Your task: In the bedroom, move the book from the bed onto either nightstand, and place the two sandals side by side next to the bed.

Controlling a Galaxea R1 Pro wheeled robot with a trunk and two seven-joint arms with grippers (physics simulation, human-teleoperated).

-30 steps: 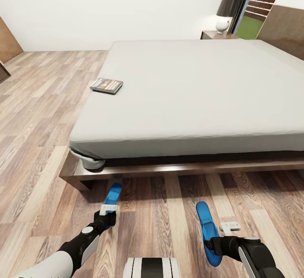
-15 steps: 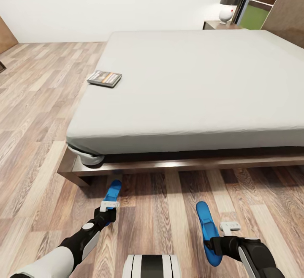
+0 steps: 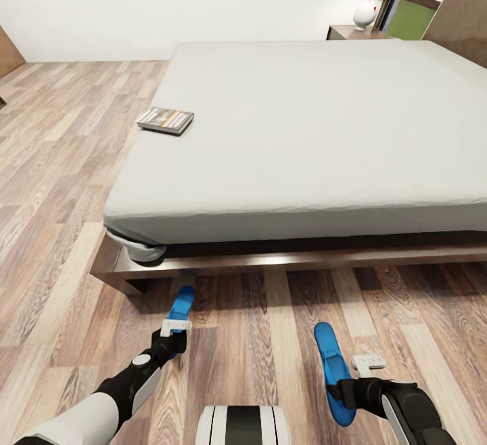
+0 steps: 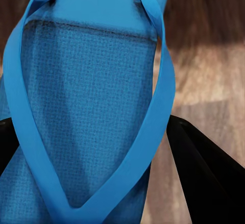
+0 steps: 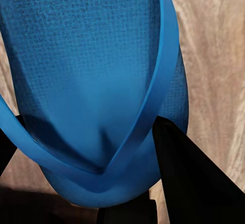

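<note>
Two blue sandals, one per gripper: left gripper [image 3: 172, 345] clamped on the left sandal [image 3: 180, 306], right gripper [image 3: 341, 391] clamped on the right sandal [image 3: 331, 367], both above the plank floor [image 3: 54, 228] beside the bed [image 3: 304, 134]. One book [image 3: 166, 120] lies near the mattress's left edge. One nightstand [image 3: 352, 31] stands beyond.

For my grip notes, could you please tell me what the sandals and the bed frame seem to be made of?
Left sandal and right sandal: probably matte foam or rubber, judging by the fine pebbled footbed; the thong straps look smoother. Bed frame: dark-brown wood or veneer with a glossy finish, since its ledge shows pale reflections.
</note>
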